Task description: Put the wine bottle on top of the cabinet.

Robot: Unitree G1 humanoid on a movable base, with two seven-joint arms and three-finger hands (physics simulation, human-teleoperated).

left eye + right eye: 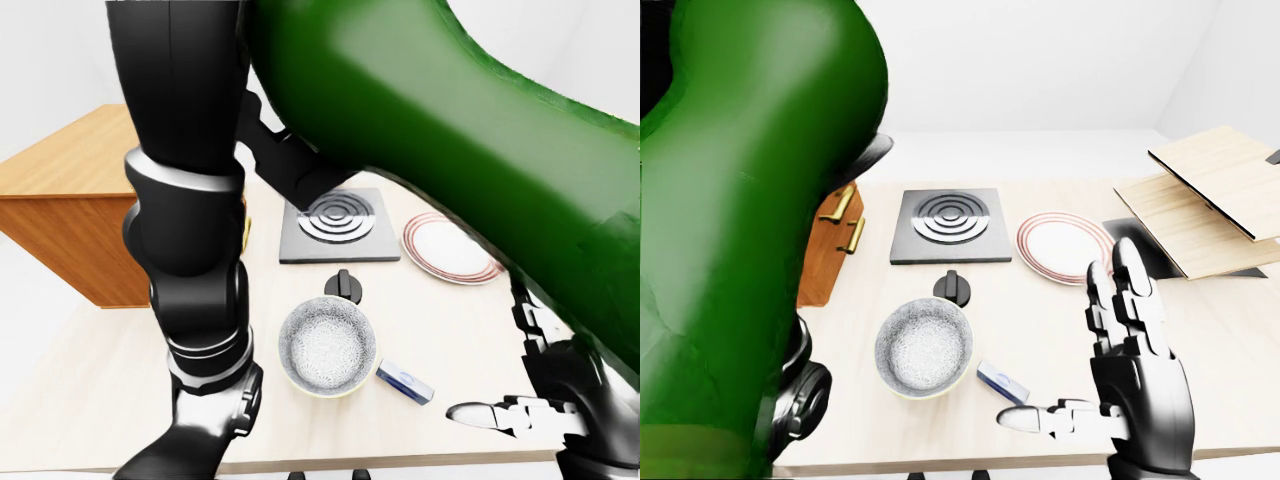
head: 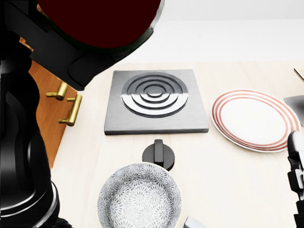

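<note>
The green wine bottle point(image 1: 440, 130) is held up very close to my head cameras and fills much of both eye views; its dark base point(image 2: 99, 19) fills the top left of the head view. My left hand point(image 2: 85, 61) is shut round the bottle's lower part, with the black forearm point(image 1: 190, 200) rising at the left. The wooden cabinet point(image 1: 70, 190) with gold handles point(image 2: 69, 102) stands at the left, on the table and below the bottle. My right hand point(image 1: 1080, 350) is open and empty over the table's lower right.
On the light table point(image 1: 1060, 320) lie a grey hob plate point(image 2: 154, 99), a black knob point(image 2: 158, 154), a patterned bowl point(image 2: 140, 199), a red-rimmed plate point(image 2: 254, 118) and a small blue-white packet point(image 1: 1002, 381). Wooden boards point(image 1: 1210, 200) lie at the right.
</note>
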